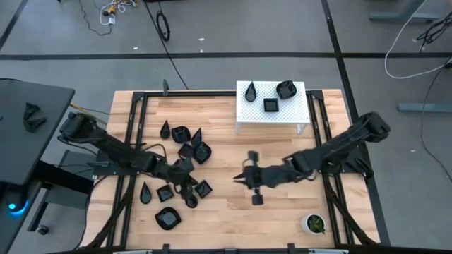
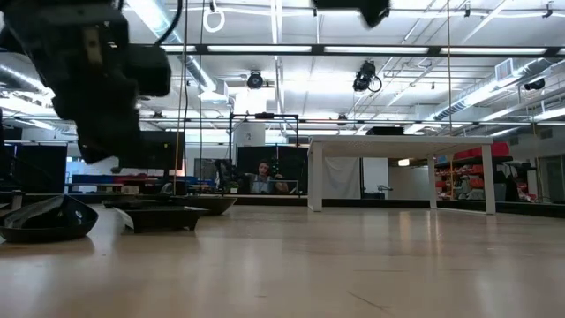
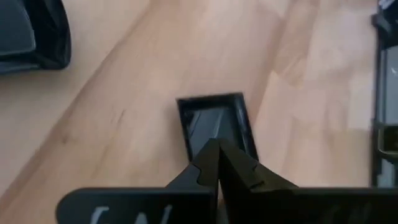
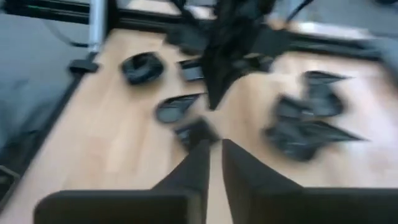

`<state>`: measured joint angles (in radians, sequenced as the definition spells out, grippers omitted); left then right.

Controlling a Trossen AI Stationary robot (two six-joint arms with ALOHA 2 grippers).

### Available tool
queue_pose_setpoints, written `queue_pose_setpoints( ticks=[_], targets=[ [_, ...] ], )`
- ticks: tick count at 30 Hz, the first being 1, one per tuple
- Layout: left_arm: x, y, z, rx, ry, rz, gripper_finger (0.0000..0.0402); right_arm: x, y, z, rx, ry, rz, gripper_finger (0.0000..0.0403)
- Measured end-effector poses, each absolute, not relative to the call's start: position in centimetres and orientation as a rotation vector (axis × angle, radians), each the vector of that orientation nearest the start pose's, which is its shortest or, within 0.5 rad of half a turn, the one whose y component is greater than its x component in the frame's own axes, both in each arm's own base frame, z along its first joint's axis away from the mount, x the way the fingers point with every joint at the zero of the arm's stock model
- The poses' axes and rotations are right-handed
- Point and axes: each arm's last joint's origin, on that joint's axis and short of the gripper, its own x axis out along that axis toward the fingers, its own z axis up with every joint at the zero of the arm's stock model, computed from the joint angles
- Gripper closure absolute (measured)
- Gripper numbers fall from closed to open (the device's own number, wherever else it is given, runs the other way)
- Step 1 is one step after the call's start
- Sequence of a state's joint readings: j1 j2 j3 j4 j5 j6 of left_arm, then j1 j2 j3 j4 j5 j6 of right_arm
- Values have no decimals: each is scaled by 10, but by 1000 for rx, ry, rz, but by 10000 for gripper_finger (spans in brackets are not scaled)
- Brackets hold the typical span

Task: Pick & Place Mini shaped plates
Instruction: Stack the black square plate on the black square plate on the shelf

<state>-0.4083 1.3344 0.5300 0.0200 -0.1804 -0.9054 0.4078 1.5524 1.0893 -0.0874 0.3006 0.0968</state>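
Observation:
Several glossy black mini shaped plates (image 1: 189, 143) lie flat in a loose cluster on the wooden table's left half. Three more sit on the white perforated rack (image 1: 289, 113) at the far middle. My left gripper (image 3: 217, 154) reaches in from the left and is shut in the air above a small square plate (image 3: 214, 118), which also shows from above (image 1: 204, 188). My right gripper (image 1: 239, 177) hovers over the table's middle, pointing left toward the cluster. In the right wrist view its fingers (image 4: 216, 158) stand slightly open with nothing between them. My left gripper hovers above the square plate, with its fingers slanting down from the table's left. The fingertips are clear of the plate and do not hold it. The plate lies flat on the wood.
A small white pot with a green plant (image 1: 314, 224) stands at the near right corner. One rounded plate (image 1: 168, 219) lies near the front left edge. Black frame rails (image 1: 332, 204) run along both sides of the table. Bare wood lies between the two grippers.

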Motion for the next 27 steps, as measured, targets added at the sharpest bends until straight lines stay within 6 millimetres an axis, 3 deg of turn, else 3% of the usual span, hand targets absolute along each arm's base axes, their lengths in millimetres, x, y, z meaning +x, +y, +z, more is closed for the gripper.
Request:
queue_pose_setpoints(
  ticks=[6,14,19,27],
  targets=[
    [200,-93,166,-605,823,207,393,371,115,222,-17,552,333,281],
    [191,-92,165,-569,814,318,392,423,109,194,-239,677,553,234],
    [189,-94,164,-589,819,326,392,442,92,186,-146,711,472,235],
    [185,-101,164,-554,802,317,392,445,73,172,199,843,100,241]
  ],
)
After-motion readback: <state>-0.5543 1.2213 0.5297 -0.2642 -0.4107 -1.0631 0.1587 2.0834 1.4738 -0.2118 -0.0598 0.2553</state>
